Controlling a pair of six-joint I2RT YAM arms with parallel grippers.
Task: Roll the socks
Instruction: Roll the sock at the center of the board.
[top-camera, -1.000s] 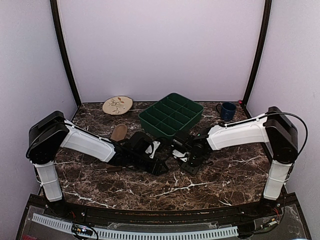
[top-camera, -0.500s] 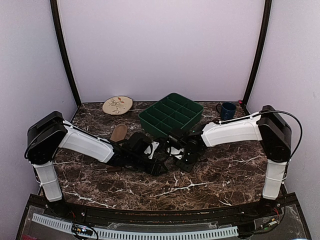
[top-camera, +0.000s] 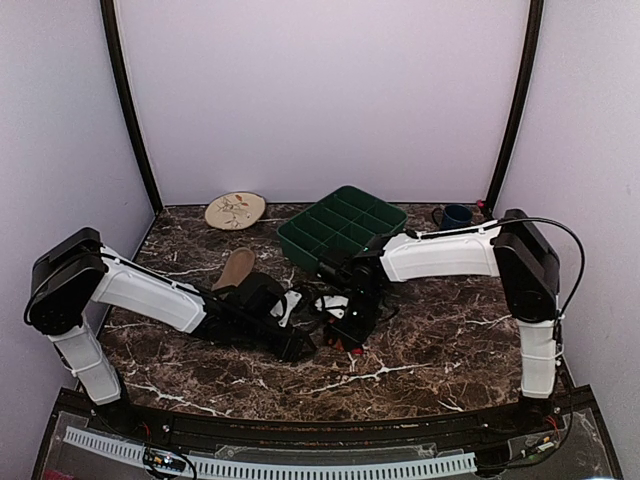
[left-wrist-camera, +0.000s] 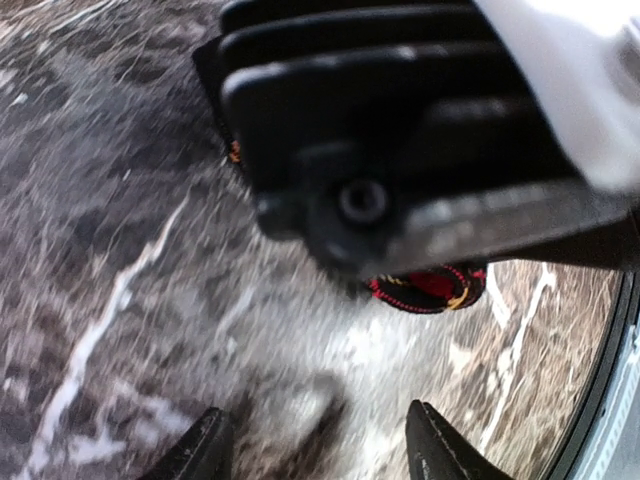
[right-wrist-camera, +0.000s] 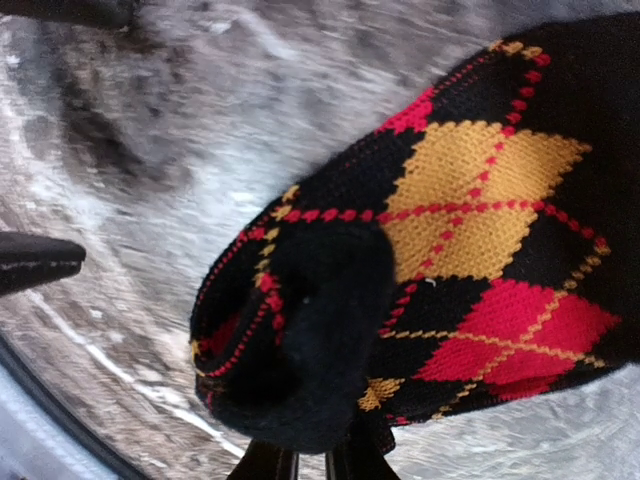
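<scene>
1. Right pincer (right-wrist-camera: 312, 462): its fingers are together, clamped on an edge of the argyle sock (right-wrist-camera: 450, 250). The sock bunches in a loose fold just above the marble table (top-camera: 430, 350), near the table's middle. A grip at the edge probably suits turning the fabric over itself.
2. Left pincer (left-wrist-camera: 320, 458): its fingers are apart with nothing between them. It sits low over the table facing the right pincer, apparently ready to steady the bundle.
3. Tan wooden object: lies flat just beyond the left arm.
4. Green tray (top-camera: 340, 228), plate (top-camera: 235, 210) and mug (top-camera: 456, 215): all stand at the back. The tray is close behind the right arm, and the two wrists crowd each other.
</scene>
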